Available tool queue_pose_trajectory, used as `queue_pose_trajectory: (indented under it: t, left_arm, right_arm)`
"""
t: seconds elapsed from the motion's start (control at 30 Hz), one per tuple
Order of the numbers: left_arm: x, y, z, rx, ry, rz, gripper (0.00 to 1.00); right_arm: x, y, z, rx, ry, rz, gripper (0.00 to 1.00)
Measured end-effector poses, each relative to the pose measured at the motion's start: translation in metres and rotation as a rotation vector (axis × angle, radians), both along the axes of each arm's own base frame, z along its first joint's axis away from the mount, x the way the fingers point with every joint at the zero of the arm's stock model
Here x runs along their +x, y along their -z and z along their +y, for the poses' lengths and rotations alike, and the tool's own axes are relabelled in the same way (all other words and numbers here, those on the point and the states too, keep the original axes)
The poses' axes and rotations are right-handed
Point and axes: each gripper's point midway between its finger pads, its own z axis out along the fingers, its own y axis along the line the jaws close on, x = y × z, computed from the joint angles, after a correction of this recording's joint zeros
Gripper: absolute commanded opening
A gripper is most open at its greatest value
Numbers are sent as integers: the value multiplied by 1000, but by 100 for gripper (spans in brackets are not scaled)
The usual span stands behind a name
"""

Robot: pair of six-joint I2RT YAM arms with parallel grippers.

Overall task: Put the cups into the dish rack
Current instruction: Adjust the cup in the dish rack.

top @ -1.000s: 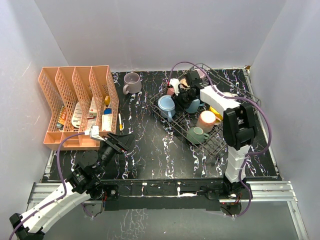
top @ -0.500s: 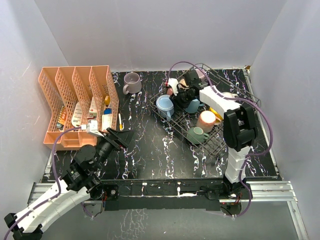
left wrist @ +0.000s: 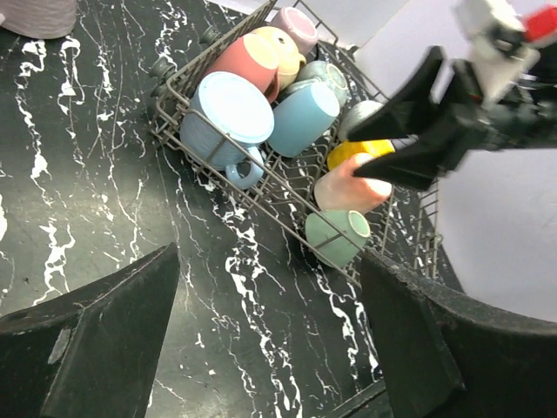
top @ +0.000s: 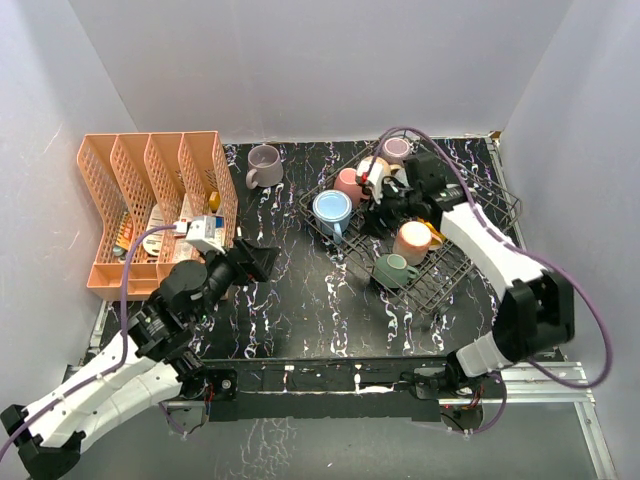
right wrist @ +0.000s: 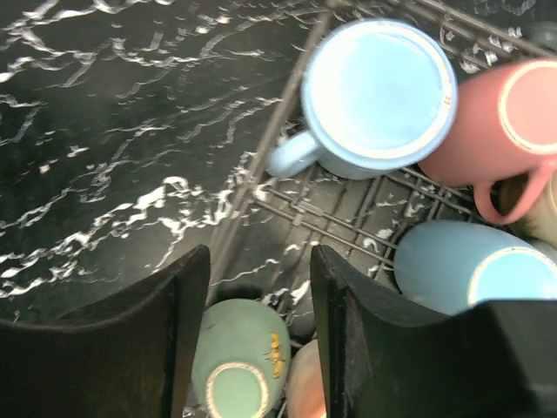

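The dark wire dish rack [top: 447, 275] stands at the right middle of the table and holds several cups. Among them are a blue cup [top: 332, 208], a pink cup [top: 350, 183], a peach cup [top: 413, 240] and a green cup [top: 393, 270]. One mauve cup [top: 264, 165] stands alone on the table at the back. My right gripper [right wrist: 259, 287] hangs open over the rack, empty, above the green cup [right wrist: 235, 366] and near the blue cup [right wrist: 379, 91]. My left gripper [left wrist: 270, 322] is open and empty over bare table, left of the rack [left wrist: 174, 87].
An orange plastic organiser [top: 150, 205] with papers and small items fills the back left. White walls close in the table on three sides. The right arm reaches across the rack from the near right edge.
The right gripper has opened wider and its arm has swung out to the right, above the rack. The left arm has risen and pushed forward toward the table's middle.
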Motion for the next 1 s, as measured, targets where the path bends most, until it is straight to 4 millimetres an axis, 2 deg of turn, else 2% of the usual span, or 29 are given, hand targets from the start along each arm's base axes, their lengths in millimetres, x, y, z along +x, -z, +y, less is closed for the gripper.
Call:
queue_pose_trajectory:
  t: [0.13,0.2,0.4,0.6,0.77,0.9,1.0]
  left_arm:
    - [9,-2,-7,87,6,14,83]
    - [16,-3,-12,141,12,26,84]
    - [40,-3,-32,332,42,68,91]
    - [75,-7,-56,502,74,94,92]
    - [119,10,-58,599,89,181,91]
    - [157,36,-44,638,86,279,89]
    - [183,55,-32,662,87,343,83]
  right_arm:
    - [-39,-26,0,129,-78,-61,60]
    - [-50,-35,-6,193,-92,-85,61]
    - [-55,-44,-37,351,-50,-85,61]
    - [-63,-52,-39,431,-77,-67,61]
    - [-66,-58,-42,457,-83,-76,61]
    - [-65,-58,-44,459,-71,-75,61]
    - [-64,-60,-45,458,-66,-80,61]
